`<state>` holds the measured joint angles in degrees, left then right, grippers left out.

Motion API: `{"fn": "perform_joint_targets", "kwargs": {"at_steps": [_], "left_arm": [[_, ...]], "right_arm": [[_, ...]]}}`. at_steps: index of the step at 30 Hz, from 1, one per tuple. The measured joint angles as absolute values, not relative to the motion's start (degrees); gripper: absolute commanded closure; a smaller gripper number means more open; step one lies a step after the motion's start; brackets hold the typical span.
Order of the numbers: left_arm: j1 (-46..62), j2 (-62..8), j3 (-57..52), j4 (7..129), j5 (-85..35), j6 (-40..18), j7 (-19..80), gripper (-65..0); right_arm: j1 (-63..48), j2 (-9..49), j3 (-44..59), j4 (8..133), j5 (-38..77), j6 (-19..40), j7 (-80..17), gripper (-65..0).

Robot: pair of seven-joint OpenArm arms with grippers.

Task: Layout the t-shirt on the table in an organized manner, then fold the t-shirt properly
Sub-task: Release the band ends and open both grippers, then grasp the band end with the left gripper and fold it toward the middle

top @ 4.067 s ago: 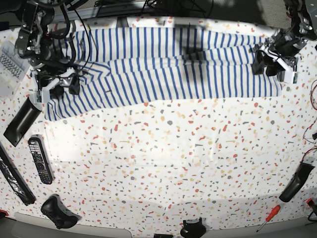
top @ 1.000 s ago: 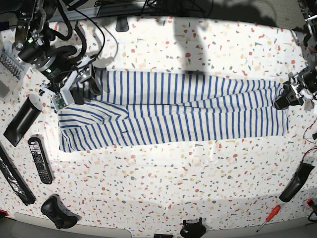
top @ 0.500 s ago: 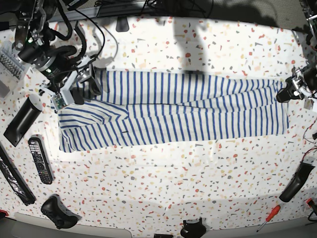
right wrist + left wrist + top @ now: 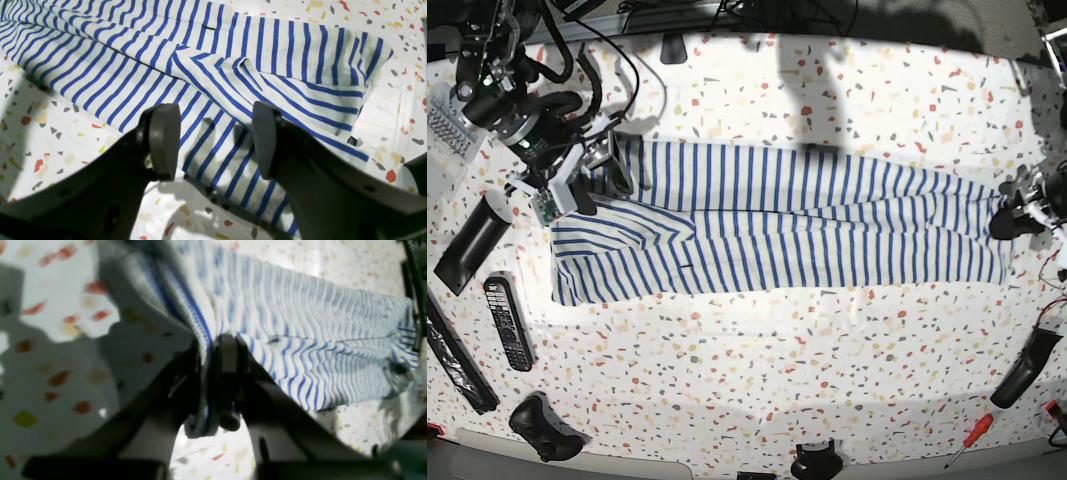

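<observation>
Shirt strip across worktop [image 4: 757,370]
My left claw [image 4: 213,373] clamped on t-shirt [image 4: 777,230] edge; right claw [image 4: 213,140] apart above stripes

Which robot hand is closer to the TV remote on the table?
Right. The right gripper hovers above the shirt's end nearer the remote; the left gripper pinches the shirt far across.

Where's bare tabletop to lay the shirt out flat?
Widest free patch: the table between the t-shirt and the near edge. A narrower strip lies behind the shirt. Crowded: near-left side by the remote and game controller; near-right corner by the screwdriver.
</observation>
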<state>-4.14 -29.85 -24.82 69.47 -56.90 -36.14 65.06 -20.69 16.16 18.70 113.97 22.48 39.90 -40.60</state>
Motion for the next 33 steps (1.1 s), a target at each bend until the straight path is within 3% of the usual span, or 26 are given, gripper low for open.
{"fn": "perform_joint_targets", "kwargs": {"at_steps": [6, 11, 26, 33], "left_arm": [[-1.6, -22.9, -24.8, 88.7, -56.5, -31.1, 75.0, 0.0], [-2.2, -16.9, -24.9, 100.6, -55.2, -30.6, 72.0, 0.0], [2.5, 4.4, -25.0, 100.8, -46.0, -30.6, 69.3, 0.0], [3.6, 7.3, -15.2, 100.7, -35.1, -31.1, 62.5, 0.0]], "right_arm": [[-20.7, 16.2, 18.7, 114.0, 22.5, 39.9, -40.6, -33.1], [-20.7, 16.2, 18.7, 114.0, 22.5, 39.9, -40.6, -33.1], [-20.7, 16.2, 18.7, 114.0, 22.5, 39.9, -40.6, -33.1], [-20.7, 16.2, 18.7, 114.0, 22.5, 39.9, -40.6, -33.1]]}}
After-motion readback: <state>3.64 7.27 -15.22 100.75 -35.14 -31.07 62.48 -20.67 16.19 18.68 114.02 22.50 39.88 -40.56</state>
